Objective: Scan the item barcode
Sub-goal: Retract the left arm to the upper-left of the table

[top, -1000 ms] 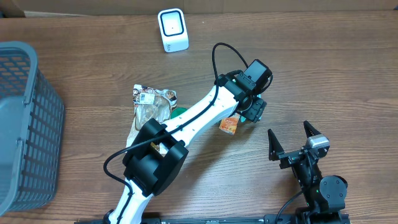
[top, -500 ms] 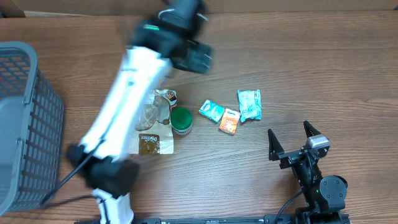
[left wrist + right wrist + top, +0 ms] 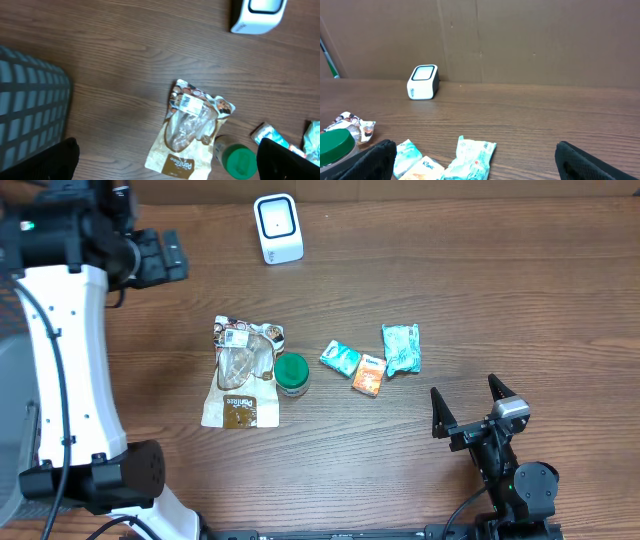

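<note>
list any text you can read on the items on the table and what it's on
No text reads clearly.
brown pouch: script brand word, too blurred.
white label on the pouch: print too small.
orange pack, large teal pack, small teal pack: print too small.
scanner: no text visible.

The left arm has a long white plastic link set between a rounded black base joint and a black wrist housing that carries a small green light. A thin black cable runs beside the white shell. The left gripper is matt black and blocky. The right arm is compact and mostly black: a round black joint, a pale grey block and a looping black lead. The right gripper has two pointed black fingers
</note>
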You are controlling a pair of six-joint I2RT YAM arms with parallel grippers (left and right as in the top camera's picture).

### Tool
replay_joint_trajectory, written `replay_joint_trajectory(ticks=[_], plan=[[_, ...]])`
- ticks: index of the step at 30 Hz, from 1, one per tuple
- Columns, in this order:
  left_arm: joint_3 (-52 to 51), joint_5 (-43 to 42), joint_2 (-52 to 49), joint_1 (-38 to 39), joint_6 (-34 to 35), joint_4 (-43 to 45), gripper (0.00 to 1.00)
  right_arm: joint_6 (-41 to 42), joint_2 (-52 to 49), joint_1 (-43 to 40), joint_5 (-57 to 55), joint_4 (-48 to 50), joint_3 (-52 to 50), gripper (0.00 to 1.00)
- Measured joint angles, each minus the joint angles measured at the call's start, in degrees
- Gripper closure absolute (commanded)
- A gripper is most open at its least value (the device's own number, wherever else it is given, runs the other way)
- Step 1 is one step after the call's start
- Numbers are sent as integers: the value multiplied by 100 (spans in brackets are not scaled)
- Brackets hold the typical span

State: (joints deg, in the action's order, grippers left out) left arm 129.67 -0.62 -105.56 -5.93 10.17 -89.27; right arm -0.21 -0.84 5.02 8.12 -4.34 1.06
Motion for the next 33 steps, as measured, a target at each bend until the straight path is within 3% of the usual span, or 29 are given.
replay_joint_trajectory(ticks=[33], plan=[[0,-284,0,-195,-424,-11,0,0,0,0,-4,0,0,0]])
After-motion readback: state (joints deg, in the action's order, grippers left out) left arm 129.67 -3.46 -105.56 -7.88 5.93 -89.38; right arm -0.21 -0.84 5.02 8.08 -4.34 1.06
